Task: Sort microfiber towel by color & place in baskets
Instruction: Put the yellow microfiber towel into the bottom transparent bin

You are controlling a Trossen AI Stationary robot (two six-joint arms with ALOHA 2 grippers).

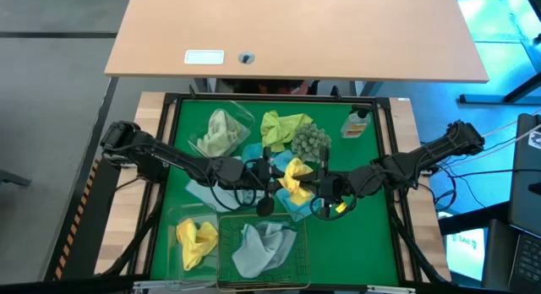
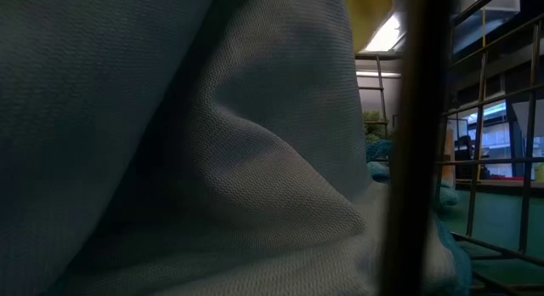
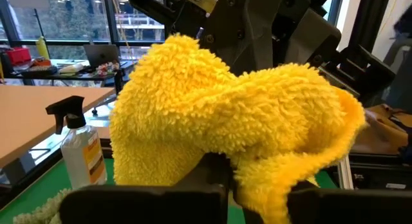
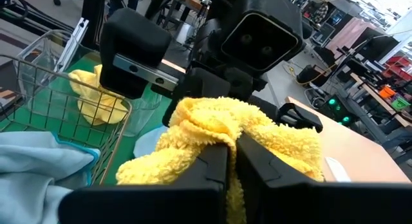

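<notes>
A bright yellow towel (image 1: 295, 176) hangs above the mat's middle, held from both sides. My left gripper (image 1: 275, 177) is shut on its left side; the left wrist view shows the towel (image 3: 238, 114) bunched over that gripper (image 3: 230, 177). My right gripper (image 1: 319, 189) is shut on its right side, as the right wrist view (image 4: 232, 157) shows. The gold wire basket (image 1: 297, 258) at the front holds a light blue towel (image 1: 262, 247). The front-left clear tub (image 1: 169, 218) holds a yellow towel (image 1: 196, 237). The back-left clear tub (image 1: 245, 117) holds a pale yellow-green towel (image 1: 218, 133).
Another yellow-green towel (image 1: 283, 125), a spiky grey-green ball (image 1: 309, 140) and a small bottle (image 1: 357, 123) lie at the back of the mat. Teal towels (image 1: 203, 193) lie under the arms. In the low view the blue towel (image 2: 212, 160) fills the picture beside basket wires (image 2: 484, 117).
</notes>
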